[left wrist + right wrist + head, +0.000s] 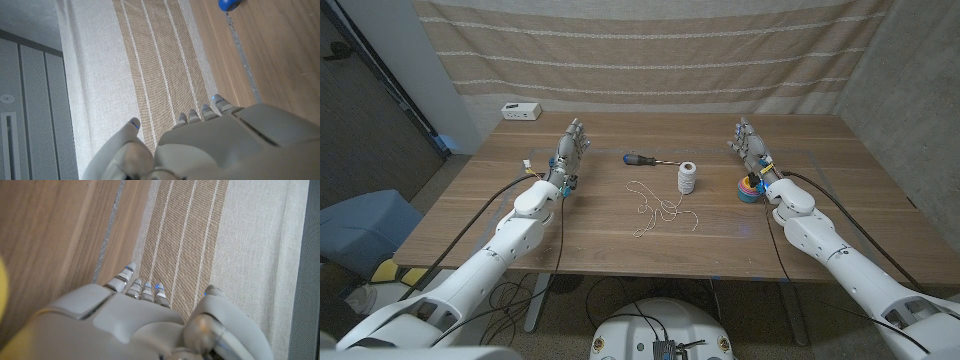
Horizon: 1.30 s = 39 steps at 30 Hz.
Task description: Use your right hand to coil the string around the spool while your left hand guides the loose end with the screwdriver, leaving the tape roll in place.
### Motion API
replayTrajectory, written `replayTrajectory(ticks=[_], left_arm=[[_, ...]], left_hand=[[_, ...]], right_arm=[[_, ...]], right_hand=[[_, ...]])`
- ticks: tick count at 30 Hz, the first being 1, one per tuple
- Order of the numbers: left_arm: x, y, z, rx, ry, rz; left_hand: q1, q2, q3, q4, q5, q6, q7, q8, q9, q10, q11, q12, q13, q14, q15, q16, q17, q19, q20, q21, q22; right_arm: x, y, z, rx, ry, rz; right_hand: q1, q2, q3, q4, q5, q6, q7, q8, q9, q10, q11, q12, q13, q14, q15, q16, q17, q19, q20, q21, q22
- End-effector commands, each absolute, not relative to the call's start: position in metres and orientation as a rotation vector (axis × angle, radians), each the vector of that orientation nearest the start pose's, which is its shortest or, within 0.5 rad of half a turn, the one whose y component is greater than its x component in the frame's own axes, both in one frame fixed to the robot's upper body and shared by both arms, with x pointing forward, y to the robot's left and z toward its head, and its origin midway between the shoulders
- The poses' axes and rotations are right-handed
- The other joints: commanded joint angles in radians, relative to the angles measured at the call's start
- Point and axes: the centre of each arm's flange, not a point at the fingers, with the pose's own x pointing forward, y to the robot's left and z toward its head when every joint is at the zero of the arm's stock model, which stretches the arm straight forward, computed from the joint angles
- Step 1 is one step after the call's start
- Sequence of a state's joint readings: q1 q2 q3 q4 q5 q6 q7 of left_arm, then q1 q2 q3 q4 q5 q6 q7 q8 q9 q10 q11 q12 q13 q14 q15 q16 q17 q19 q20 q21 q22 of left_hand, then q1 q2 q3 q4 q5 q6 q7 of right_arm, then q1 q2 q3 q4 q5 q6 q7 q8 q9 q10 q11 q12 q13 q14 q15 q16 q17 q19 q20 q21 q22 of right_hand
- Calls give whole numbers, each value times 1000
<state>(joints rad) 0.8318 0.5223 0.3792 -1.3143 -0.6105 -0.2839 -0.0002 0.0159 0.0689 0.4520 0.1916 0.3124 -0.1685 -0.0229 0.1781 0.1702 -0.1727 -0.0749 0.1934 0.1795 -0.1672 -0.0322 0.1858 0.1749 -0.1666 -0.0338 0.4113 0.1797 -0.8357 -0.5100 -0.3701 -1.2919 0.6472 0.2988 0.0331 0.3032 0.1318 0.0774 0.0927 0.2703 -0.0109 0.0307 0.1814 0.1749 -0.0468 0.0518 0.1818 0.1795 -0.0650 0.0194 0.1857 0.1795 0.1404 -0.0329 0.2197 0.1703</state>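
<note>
A white spool (687, 178) stands upright near the middle of the wooden table (470, 215). Loose white string (655, 206) trails from it in tangled loops toward the front. A screwdriver (645, 160) with a dark blue handle lies just behind and left of the spool; its blue handle end (229, 4) shows in the left wrist view. A colourful tape roll (749, 187) sits to the right of the spool, beside my right wrist. My left hand (572, 147) is open, fingers extended, at the table's left. My right hand (751, 144) is open, fingers extended, behind the tape roll.
A small white box (521, 111) lies at the back left corner. A striped beige curtain (650, 50) hangs behind the table. A blue seat (360, 228) stands off the table's left side.
</note>
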Motion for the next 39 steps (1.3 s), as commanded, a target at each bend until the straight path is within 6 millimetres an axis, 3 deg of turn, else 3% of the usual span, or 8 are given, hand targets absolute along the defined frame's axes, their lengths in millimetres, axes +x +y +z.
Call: replayTrajectory(ticks=[1,3,5,6,11,16,21,39], left_arm=[[647,288,-3,122,-636,-139],[646,288,2,161,-640,-128],[644,287,7,200,-644,-109],[643,287,10,218,-649,-101],[641,286,23,319,-672,-68],[640,281,36,430,-666,-62],[639,273,48,544,-670,-57],[631,249,92,895,-673,-57]], left_hand=[[6,120,15,-5,9,-218,-14,14,4,-228,-18,17,1,-236,2,14,3,-86,-2,9,4],[16,114,21,-14,11,-198,-19,17,4,-205,-25,23,1,-206,6,18,1,-67,22,12,2],[33,93,28,-28,11,-178,-36,14,3,-181,-44,22,1,-159,48,18,0,-58,104,3,1],[38,85,28,-32,10,-154,-39,19,3,-162,-37,26,2,-139,66,19,1,-46,132,3,2],[59,56,26,-56,2,-98,-66,27,3,-110,-26,36,3,-85,86,23,-1,-14,169,3,2],[84,31,23,-83,-10,-57,-87,30,4,-60,-9,46,3,-44,102,24,-1,14,188,3,2],[98,20,23,-99,-17,-50,-95,28,4,-46,-7,47,4,-35,102,21,-1,13,184,-2,2],[173,-3,33,-175,-54,1,-96,27,6,14,-3,49,5,48,90,23,-1,102,192,7,2]], right_arm=[[653,-293,-24,22,-614,201],[652,-292,-23,20,-616,201],[652,-292,-23,17,-618,202],[651,-291,-23,14,-619,203],[649,-288,-20,-5,-629,209],[644,-284,-16,-30,-643,215],[639,-280,-12,-66,-656,214],[621,-269,-5,-138,-682,231]], right_hand=[[8,-2,2,6,6,1,10,5,5,-10,-4,7,3,-7,0,4,4,10,3,3,2],[8,-2,2,6,5,1,10,5,5,-10,-4,7,3,-7,0,4,4,10,3,3,2],[8,-1,2,6,5,2,10,5,5,-10,-4,7,3,-7,1,4,4,11,3,2,2],[8,-2,2,6,5,2,10,5,5,-10,-4,7,3,-6,1,5,4,11,3,2,2],[9,-2,2,5,5,2,10,5,5,-9,-5,7,3,-6,1,5,4,12,3,1,2],[10,-2,3,3,4,3,10,6,5,-7,-4,8,3,-5,1,5,4,14,4,0,2],[11,-3,3,2,3,4,10,6,5,-5,-2,9,3,-5,1,5,3,16,6,0,2],[20,-6,6,-8,0,12,9,9,5,5,0,11,3,5,5,6,2,25,10,-3,2]])
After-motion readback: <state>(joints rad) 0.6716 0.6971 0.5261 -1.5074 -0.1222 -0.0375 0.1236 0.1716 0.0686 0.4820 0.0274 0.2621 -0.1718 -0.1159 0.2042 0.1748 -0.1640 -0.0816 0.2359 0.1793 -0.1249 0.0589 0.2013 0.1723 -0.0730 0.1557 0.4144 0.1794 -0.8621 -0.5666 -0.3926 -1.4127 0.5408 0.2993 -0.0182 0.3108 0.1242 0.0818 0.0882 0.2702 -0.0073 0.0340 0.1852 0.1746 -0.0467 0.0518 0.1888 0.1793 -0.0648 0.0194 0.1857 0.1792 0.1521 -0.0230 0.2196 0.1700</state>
